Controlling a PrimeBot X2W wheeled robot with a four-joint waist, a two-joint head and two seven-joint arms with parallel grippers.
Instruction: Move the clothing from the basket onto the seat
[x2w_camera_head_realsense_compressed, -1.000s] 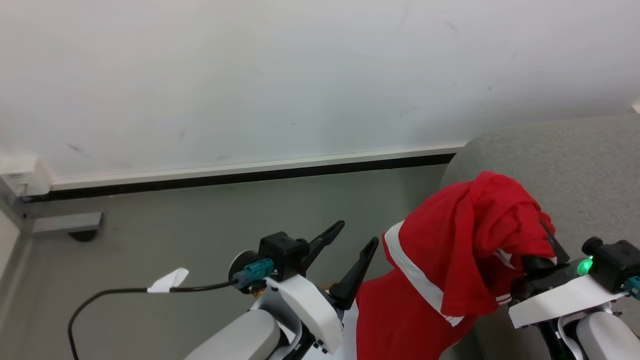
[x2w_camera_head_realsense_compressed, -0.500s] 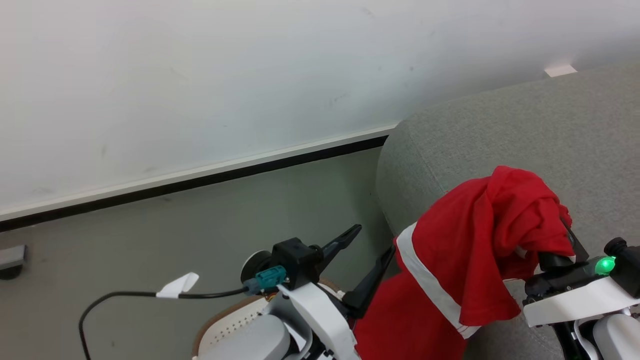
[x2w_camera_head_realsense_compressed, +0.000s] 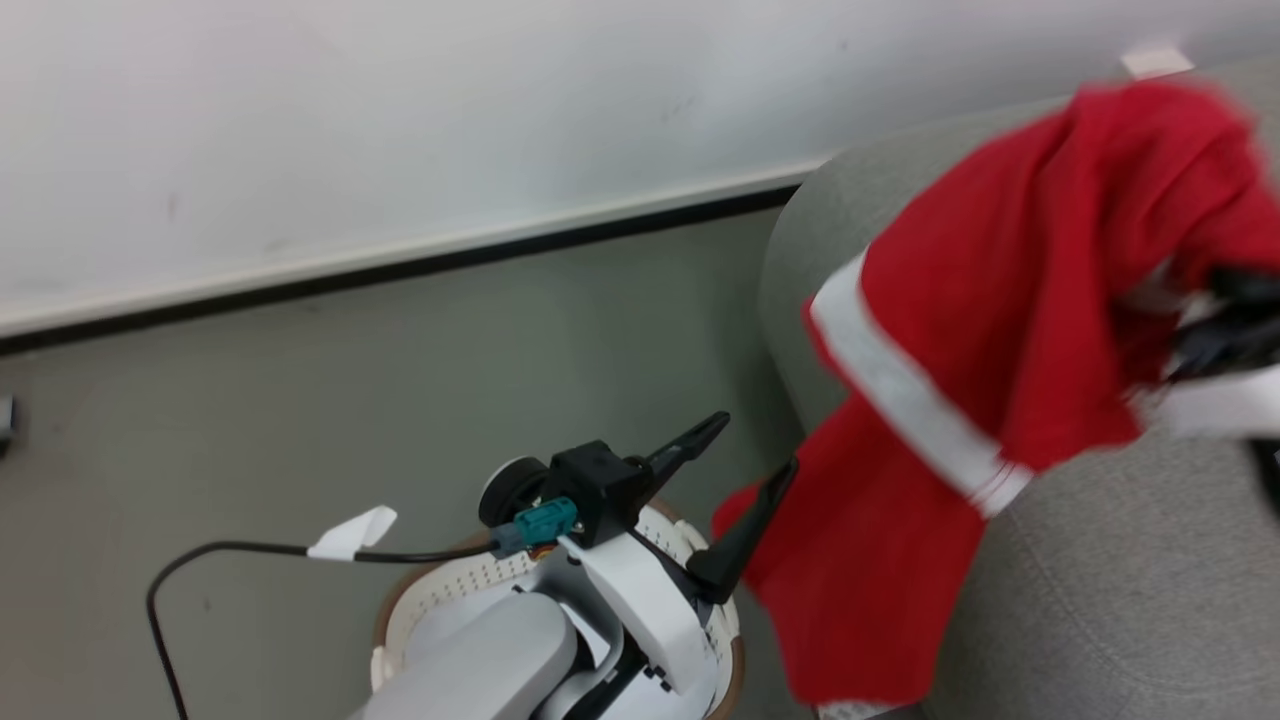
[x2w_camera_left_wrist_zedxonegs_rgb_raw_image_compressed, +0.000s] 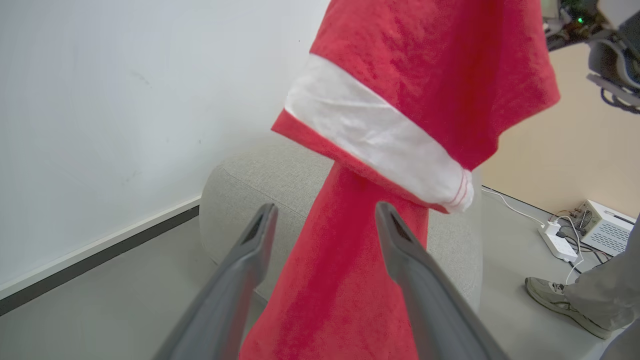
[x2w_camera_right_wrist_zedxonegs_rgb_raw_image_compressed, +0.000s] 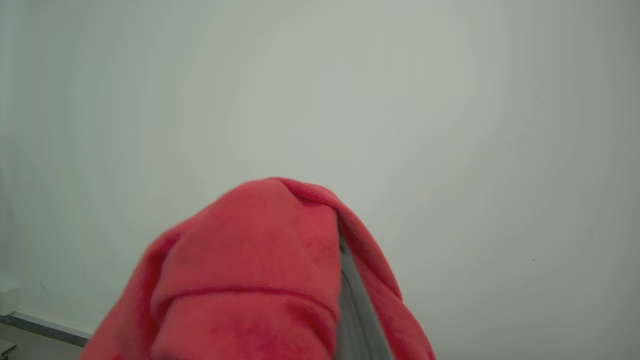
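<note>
Over grey seat, R gripper grips clothing; L gripper wide open, empty.

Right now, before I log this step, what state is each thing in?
clothing: in the air, hanging from the right gripper, not yet laid on the seat.
basket: upright on the floor under the left arm, contents hidden.
seat: bare where it shows.
left gripper: open, holding nothing.
right gripper: carrying the clothing; its fingers are shut on the fabric.
</note>
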